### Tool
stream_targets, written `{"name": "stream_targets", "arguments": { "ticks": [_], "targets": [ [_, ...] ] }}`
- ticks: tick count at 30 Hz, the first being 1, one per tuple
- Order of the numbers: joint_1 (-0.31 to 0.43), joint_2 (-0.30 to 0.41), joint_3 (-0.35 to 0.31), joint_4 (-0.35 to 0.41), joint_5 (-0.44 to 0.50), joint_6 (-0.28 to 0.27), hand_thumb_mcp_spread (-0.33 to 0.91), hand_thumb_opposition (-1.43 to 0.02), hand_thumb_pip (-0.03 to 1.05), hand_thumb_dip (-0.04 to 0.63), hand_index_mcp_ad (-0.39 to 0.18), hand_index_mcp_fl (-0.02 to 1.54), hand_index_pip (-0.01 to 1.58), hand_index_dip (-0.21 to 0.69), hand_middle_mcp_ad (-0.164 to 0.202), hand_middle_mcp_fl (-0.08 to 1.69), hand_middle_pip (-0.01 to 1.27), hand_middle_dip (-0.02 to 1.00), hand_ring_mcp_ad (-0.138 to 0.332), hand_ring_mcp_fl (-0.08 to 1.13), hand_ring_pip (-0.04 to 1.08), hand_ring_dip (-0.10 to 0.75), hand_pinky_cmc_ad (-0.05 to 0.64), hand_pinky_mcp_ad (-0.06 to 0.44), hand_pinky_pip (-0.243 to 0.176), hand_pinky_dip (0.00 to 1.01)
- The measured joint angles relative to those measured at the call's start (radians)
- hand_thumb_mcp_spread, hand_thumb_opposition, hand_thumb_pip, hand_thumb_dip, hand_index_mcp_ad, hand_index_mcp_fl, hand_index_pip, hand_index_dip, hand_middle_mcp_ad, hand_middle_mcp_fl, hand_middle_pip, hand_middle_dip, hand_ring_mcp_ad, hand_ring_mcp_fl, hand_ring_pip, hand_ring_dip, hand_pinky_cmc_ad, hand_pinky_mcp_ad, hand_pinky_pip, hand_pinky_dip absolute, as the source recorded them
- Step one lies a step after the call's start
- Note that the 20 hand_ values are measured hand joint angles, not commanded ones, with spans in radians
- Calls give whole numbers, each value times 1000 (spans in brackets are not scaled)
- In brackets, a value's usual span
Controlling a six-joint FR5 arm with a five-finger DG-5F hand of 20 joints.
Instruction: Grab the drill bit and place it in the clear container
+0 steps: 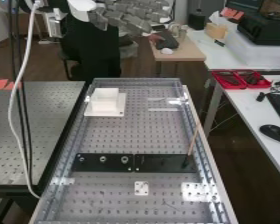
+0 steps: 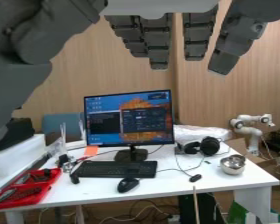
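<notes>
One dark grey robot hand [image 1: 127, 16] hangs above the far end of a long, perforated grey metal worktop [image 1: 117, 137]. Its fingers are extended and apart, well open, and it has hold of nothing.

Below, near the worktop's far left corner, one white square block [image 1: 106, 98] sits on one flat white base [image 1: 115, 111]. Near the far right corner is one transparent, rectangular object [image 1: 163, 104], seemingly the clear container; its outline is faint.

Nearer, two black rectangular plates [image 1: 165, 163] lie end to end across the worktop. The left plate carries three round metal fittings [image 1: 103, 159] in a row. Near the right plate's right end, beside the worktop's right edge, one thin, copper-brown rod [image 1: 192, 142] stands on end; it may be the drill bit, though I cannot tell for certain.

Toward the near edge, around the middle, lies one small white plate with holes [image 1: 141, 188]. On a separate white desk [image 1: 241, 104] to the right are two red plastic trays [image 1: 232, 87] and one black mouse [image 1: 275, 133].
</notes>
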Motion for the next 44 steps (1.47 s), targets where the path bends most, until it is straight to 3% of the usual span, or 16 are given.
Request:
{"name": "stream_targets", "arguments": {
  "ticks": [44],
  "targets": [
    [-13,32,-39,27,0,5,112,-688,284,14,138,24,84,0,143,75,157,17,248,14,105,-103,379,262,-93,271]
  ]
}}
